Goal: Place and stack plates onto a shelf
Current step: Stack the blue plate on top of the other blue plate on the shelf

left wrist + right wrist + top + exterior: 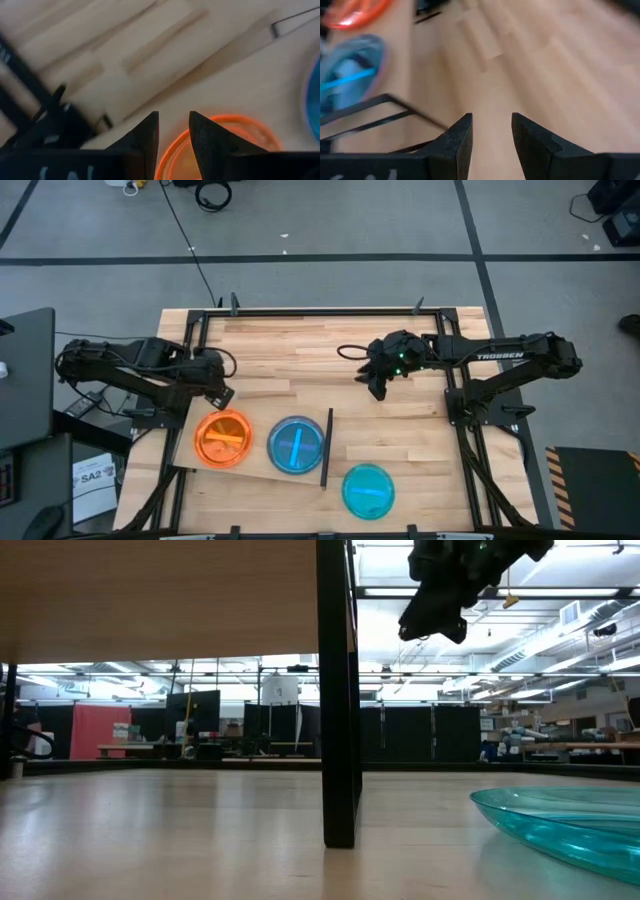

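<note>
An orange plate (222,438) and a blue plate (296,444) lie side by side on the pale shelf panel (258,472), left of its black upright strip (326,447). A teal plate (368,490) lies on the tabletop right of the strip, and also shows in the low view (570,825). My left gripper (218,393) hovers open and empty just beyond the orange plate's far rim (245,122). My right gripper (378,385) is open and empty, raised above the middle of the table (440,620).
A black frame (320,312) runs along the table's far edge and both sides. In the low view the shelf panel (150,590) stands raised on the black strip (338,690). Bare tabletop (290,370) lies between the two grippers.
</note>
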You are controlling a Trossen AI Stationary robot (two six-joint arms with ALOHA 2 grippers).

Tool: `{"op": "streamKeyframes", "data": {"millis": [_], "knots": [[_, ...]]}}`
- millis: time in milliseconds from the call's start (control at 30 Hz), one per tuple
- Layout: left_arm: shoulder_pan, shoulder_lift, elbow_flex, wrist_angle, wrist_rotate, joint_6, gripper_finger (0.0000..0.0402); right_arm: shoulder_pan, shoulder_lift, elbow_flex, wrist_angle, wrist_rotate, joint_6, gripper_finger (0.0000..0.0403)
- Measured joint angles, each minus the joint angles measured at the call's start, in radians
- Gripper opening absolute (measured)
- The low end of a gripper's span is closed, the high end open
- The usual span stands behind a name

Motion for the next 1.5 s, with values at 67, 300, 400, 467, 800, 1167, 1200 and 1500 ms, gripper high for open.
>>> {"op": "streamKeyframes", "data": {"millis": [67, 300, 400, 467, 800, 1167, 1200, 1500], "knots": [[0.000, 0.000, 0.000, 0.049, -0.024, 0.039, 0.0114, 0.025, 0.000, 0.000, -0.011, -0.045, 0.052, 0.0143], [0.000, 0.000, 0.000, 0.184, -0.051, 0.160, 0.0114, 0.176, 0.000, 0.000, -0.030, -0.100, 0.209, 0.0143], [0.000, 0.000, 0.000, 0.204, -0.051, 0.172, 0.0114, 0.256, 0.000, 0.000, -0.030, -0.073, 0.261, 0.0143], [0.000, 0.000, 0.000, 0.203, -0.051, 0.173, 0.0114, 0.312, 0.000, 0.000, -0.030, -0.038, 0.288, 0.0143], [0.000, 0.000, 0.000, 0.202, -0.051, 0.175, 0.0114, 0.586, 0.000, -0.013, -0.035, 0.142, 0.500, 0.0143], [0.000, 0.000, 0.000, 0.202, -0.051, 0.175, 0.0114, 0.774, 0.000, -0.185, -0.023, 0.214, 0.933, 0.0142], [0.000, 0.000, 0.000, 0.202, -0.050, 0.175, 0.0114, 0.781, 0.000, -0.200, -0.024, 0.214, 0.954, 0.0142], [0.000, 0.000, 0.000, 0.202, -0.050, 0.175, 0.0114, 0.786, 0.000, -0.341, 0.111, 0.257, 1.025, 0.0142]]}}
